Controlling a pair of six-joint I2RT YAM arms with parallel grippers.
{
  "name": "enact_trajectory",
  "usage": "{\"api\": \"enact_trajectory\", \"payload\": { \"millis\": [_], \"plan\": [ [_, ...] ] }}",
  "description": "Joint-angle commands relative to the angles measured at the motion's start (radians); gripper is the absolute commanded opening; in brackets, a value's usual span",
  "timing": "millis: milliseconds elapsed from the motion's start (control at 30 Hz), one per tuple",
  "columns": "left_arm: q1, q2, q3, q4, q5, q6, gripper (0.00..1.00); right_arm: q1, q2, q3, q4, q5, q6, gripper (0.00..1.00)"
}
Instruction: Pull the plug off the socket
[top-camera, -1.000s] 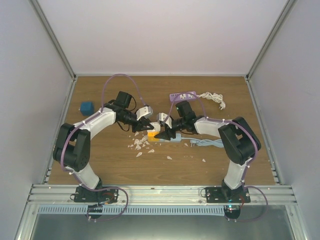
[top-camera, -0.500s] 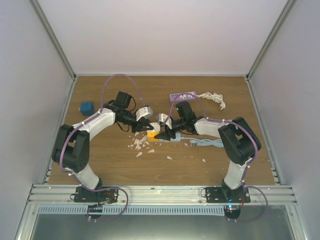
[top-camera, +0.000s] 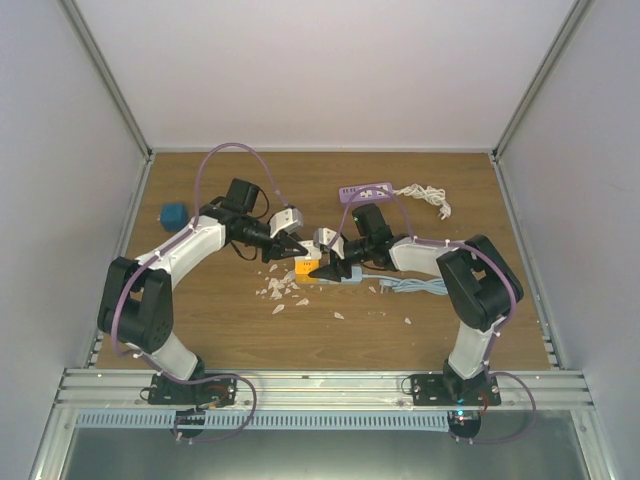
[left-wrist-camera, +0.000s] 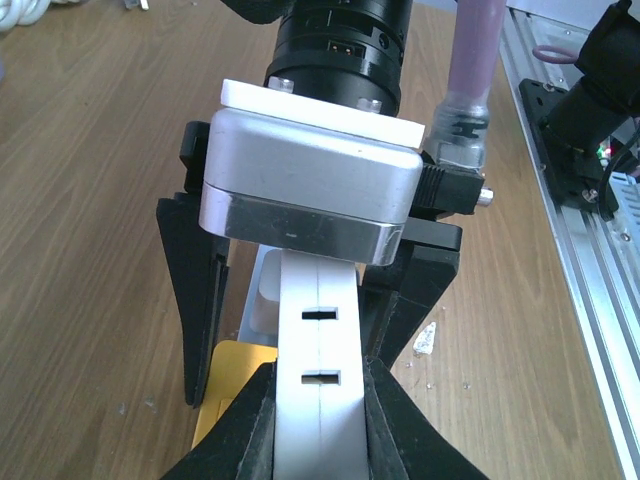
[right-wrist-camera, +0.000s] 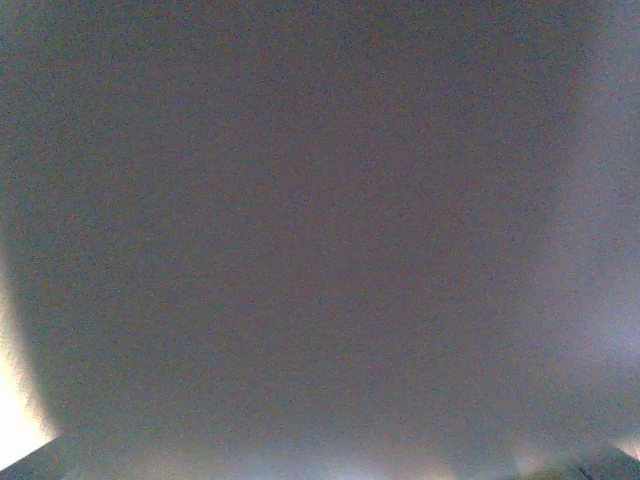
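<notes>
Clenched tight with the left claw (top-camera: 297, 250) on the white plug (left-wrist-camera: 318, 400), two slots showing, beside the yellow block (top-camera: 303, 270) and white scraps (top-camera: 278, 291) at the middle of the desk (top-camera: 220, 330). Straddling that same yellow block with the right claw (top-camera: 326, 268), fingers (left-wrist-camera: 195, 300) spread either side; cannot tell whether gripping or only alongside, given nothing but grey blur from the right wrist. Well apart from a purple power strip (top-camera: 365, 190) at the back right.

Blue block (top-camera: 173, 214) lies left of white scraps (top-camera: 281, 291).
</notes>
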Motion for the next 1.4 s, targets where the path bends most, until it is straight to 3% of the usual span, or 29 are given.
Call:
{"api": "enact_trajectory", "payload": {
  "millis": [0,333,567,867,1200,1367],
  "plan": [
    [-0.007,-0.026,0.032,0.020,0.065,0.015,0.08,-0.001,0.005,-0.035,-0.054,0.070,-0.025,0.50],
    [0.005,-0.006,0.031,-0.048,0.034,0.052,0.08,-0.002,-0.046,0.026,-0.090,0.031,0.001,0.77],
    [0.020,-0.008,0.038,-0.059,0.029,0.051,0.08,-0.002,-0.100,0.079,-0.141,-0.024,0.047,0.85],
    [0.037,-0.005,0.080,-0.106,0.022,0.074,0.09,-0.008,-0.176,0.104,-0.230,-0.008,0.002,0.83],
    [0.037,0.011,0.126,-0.099,0.024,0.072,0.09,-0.027,-0.195,0.128,-0.271,-0.032,0.007,0.60],
    [0.035,0.014,0.131,-0.095,0.027,0.075,0.09,-0.032,-0.190,0.151,-0.277,-0.052,0.022,0.58]
  ]
}}
